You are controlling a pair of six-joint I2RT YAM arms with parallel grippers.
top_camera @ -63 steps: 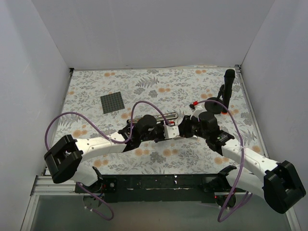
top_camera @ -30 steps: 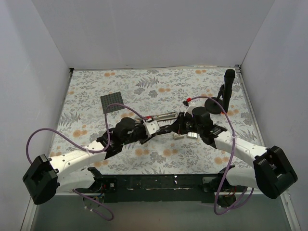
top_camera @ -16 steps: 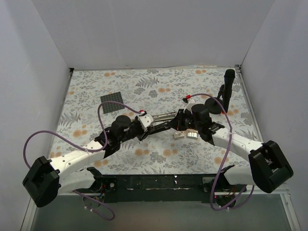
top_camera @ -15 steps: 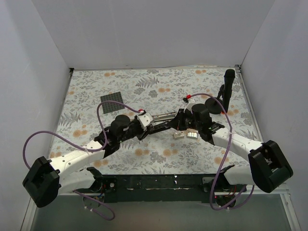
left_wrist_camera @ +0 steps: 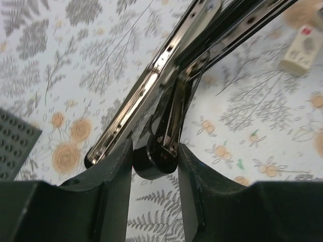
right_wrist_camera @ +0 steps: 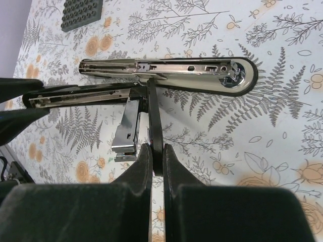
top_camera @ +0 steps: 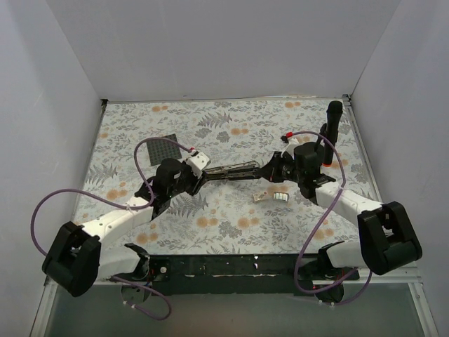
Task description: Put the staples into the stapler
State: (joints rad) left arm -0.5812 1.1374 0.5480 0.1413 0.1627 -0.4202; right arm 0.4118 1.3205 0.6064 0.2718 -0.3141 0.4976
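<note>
The black stapler [top_camera: 235,170] hangs opened out between my two grippers over the floral mat. My left gripper [top_camera: 204,172] is shut on its rounded black end [left_wrist_camera: 155,160], and the silver channel [left_wrist_camera: 146,91] runs away from it. My right gripper [right_wrist_camera: 156,151] is shut on a thin black arm [right_wrist_camera: 153,113] of the stapler. The silver-plated base [right_wrist_camera: 171,70] lies beyond that arm in the right wrist view. The staples [top_camera: 281,197] and their small whitish box [top_camera: 260,199] lie on the mat, nearer than the stapler. The box [left_wrist_camera: 302,45] also shows in the left wrist view.
A dark grey studded plate [top_camera: 163,149] lies at the back left of the mat. A tall black stand [top_camera: 331,130] rises at the back right, close to my right arm. White walls close in the mat on three sides.
Both grippers have moved toward the back and apart with the stapler in them, so it now stretches out longer between them. The box and staples stayed where they were.
</note>
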